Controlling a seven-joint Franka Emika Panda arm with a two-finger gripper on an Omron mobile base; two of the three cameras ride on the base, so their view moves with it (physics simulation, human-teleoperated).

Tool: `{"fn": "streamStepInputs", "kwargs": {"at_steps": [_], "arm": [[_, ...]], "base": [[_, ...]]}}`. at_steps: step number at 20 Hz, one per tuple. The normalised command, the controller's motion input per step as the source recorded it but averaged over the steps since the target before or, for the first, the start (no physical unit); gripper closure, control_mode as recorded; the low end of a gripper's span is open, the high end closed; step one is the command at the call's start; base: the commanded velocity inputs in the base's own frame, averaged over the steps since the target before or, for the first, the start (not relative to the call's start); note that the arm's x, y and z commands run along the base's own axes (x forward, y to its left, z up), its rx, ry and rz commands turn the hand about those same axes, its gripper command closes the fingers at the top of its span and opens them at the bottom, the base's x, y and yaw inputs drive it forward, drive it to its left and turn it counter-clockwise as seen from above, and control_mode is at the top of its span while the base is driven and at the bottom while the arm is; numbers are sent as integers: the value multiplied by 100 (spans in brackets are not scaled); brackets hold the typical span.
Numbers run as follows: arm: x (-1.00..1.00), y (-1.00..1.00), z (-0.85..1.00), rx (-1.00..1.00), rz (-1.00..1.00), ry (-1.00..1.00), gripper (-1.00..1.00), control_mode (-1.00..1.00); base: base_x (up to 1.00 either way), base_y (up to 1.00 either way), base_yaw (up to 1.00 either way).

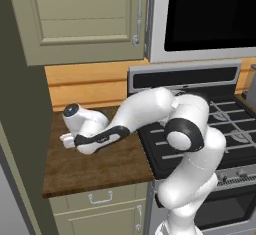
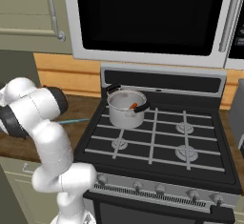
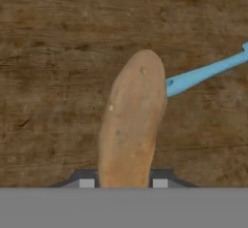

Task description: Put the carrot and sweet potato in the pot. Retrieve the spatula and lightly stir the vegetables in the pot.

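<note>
In the left base view the arm bends down over the brown wooden surface (image 1: 100,169) left of the stove (image 1: 225,129), its hand low near the left edge.

In the right base view the pot (image 2: 125,108) stands on the stove's rear left burner with the carrot (image 2: 134,106) inside it. The spatula (image 2: 74,121) lies on the surface just left of the stove.

In the hand view the sweet potato (image 3: 131,120) stands between the fingers of the claw (image 3: 123,183), which grips its lower end. The spatula's handle (image 3: 203,74) runs behind it toward the right.
</note>
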Motion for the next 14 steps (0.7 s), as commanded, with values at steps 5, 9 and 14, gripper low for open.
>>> {"fn": "streamStepInputs", "kwargs": {"at_steps": [5,9,14], "arm": [[-79,-91,100,10,-11,-32,100,-100],[-28,-100,100,23,-16,-8,100,-100],[-2,-100,98,23,-15,-3,100,-100]], "base": [[0,0,0],[0,0,0],[0,0,0]]}}
